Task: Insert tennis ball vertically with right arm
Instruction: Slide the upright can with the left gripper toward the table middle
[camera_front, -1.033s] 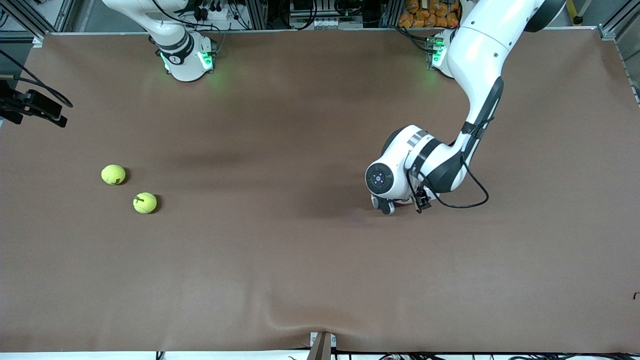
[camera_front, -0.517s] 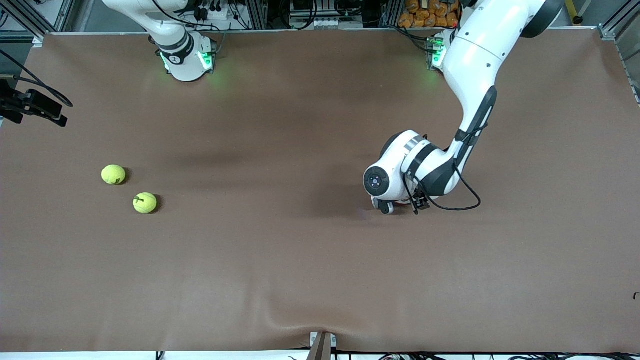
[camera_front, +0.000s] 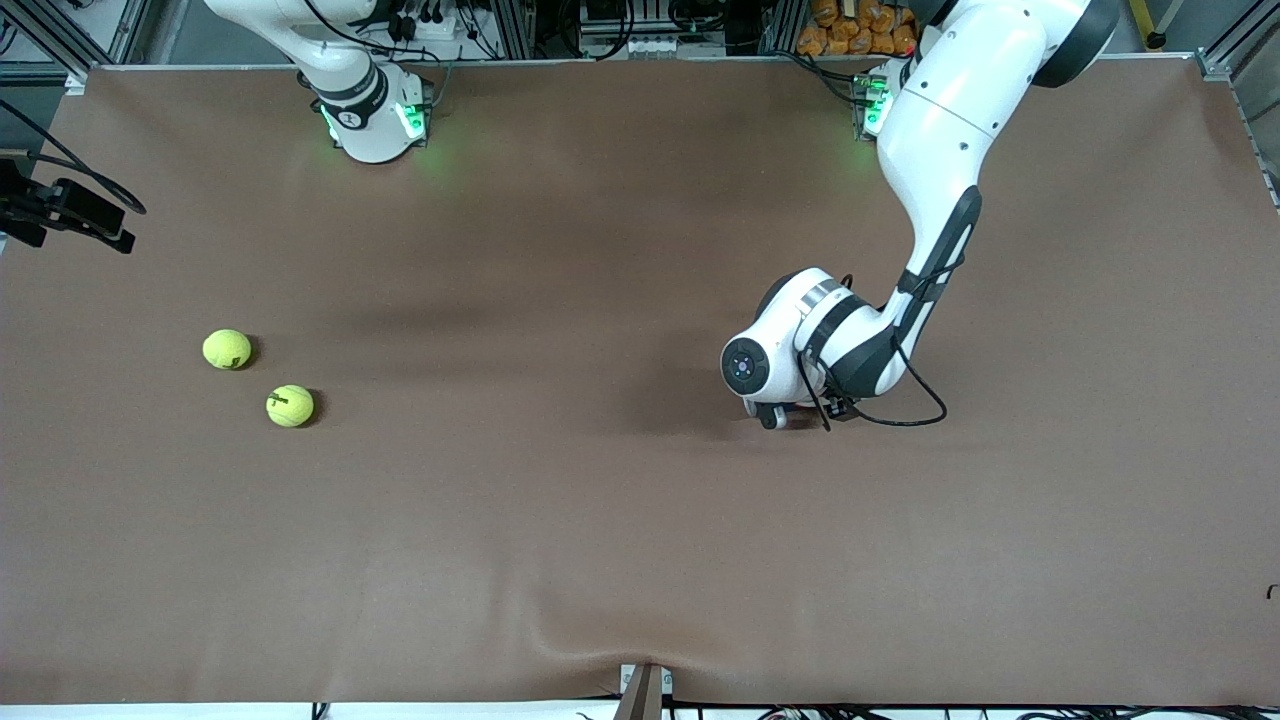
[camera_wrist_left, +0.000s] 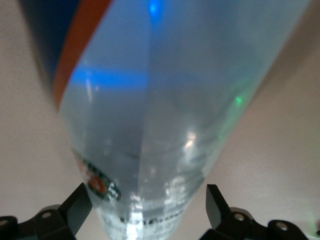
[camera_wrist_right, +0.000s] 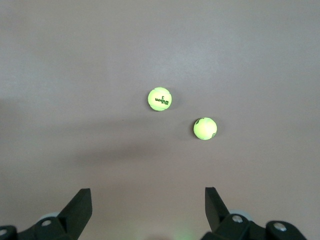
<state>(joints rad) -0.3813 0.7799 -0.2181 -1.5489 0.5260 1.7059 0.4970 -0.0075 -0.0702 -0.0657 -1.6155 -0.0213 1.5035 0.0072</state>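
- Two balls lay on the table (camera_front: 600, 550) toward the right arm's end, well apart from the left arm. One ball (camera_front: 227, 349) was farther from the front camera, and the other ball (camera_front: 290, 405) sat near it, nearer that camera, with a clear gap between them.
- Both looked like felt tennis balls. They were probably light, springy under a squeeze, grippy on the surface and quick to roll if nudged.
- The best hold was probably across the widest part, with the pads level on opposite sides. A hold above or below that line could squirt the ball out.
- The nearer ball seemed the easier pick, since the approach would be less likely to knock its neighbour.
- The right gripper (camera_wrist_right: 147, 192) hung high over the table above the balls. Its jaws were spread wide and it held nothing.
- The left gripper (camera_wrist_left: 148, 187) sat low over the middle of the table, straddling a clear bottle (camera_wrist_left: 165, 100) with an orange and blue band. It was not clamping the bottle.
- The bottle's mouth was not visible, so whether it stood ready for a vertical drop was unclear.
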